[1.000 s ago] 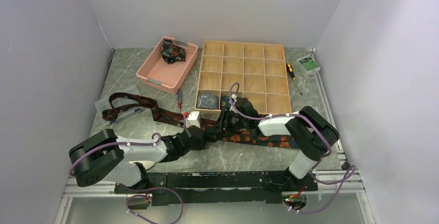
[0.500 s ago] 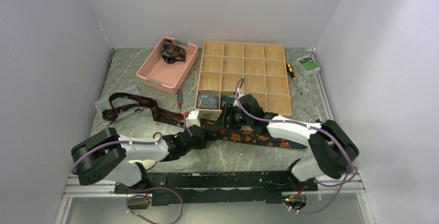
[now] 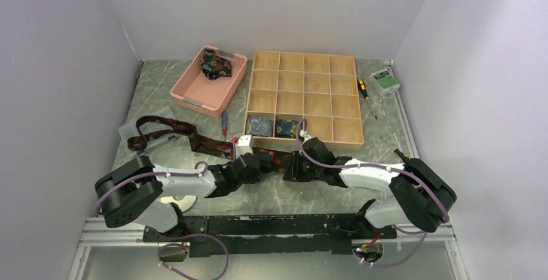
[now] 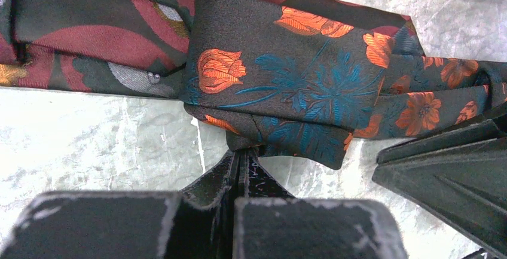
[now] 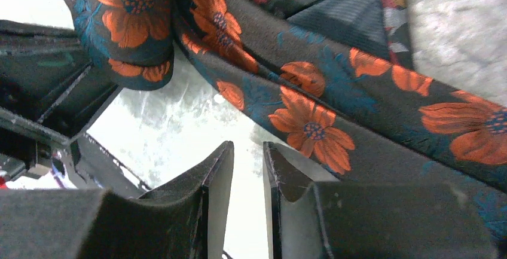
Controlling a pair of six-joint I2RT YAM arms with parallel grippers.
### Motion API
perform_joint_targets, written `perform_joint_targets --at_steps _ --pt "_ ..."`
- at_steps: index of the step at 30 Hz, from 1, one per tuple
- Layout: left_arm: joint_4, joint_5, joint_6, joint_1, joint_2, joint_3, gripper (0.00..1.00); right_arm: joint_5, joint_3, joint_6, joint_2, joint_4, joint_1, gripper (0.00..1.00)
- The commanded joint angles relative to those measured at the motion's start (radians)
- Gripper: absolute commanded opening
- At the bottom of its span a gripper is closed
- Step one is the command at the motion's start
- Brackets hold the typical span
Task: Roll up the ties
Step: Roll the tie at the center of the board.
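The grey marbled table [image 3: 161, 92] carries the black tie with orange flowers [image 4: 287, 73], folded into a loose bundle just in front of the wooden tray [image 3: 304, 96]. The left pincer [image 4: 241, 154] is closed, pinching the bundle's lower edge. The right pincer [image 5: 247, 151] rests beside the tie, fingers slightly apart, holding nothing.
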Motion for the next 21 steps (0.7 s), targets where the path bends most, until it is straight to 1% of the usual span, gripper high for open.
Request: perform_joint_targets --at_steps 1,5,11,16,21 --pt "-0.087 -0.03 0.006 0.003 0.03 0.02 0.03 0.139 -0.022 0.021 0.005 -0.012 -0.03 0.3" --pt "-0.082 -0.041 0.003 0.005 0.032 0.024 0.03 0.206 -0.023 0.035 0.015 -0.025 -0.048 0.3" --pt "-0.041 -0.029 0.033 0.026 0.074 0.043 0.03 0.303 -0.005 -0.008 0.022 -0.087 -0.092 0.31" --pt "0.003 0.005 0.063 0.058 0.13 0.073 0.03 0.32 0.009 -0.044 0.023 -0.117 -0.127 0.31" --pt "0.038 0.035 0.086 0.084 0.172 0.106 0.03 0.327 0.044 -0.072 0.031 -0.129 -0.131 0.33"
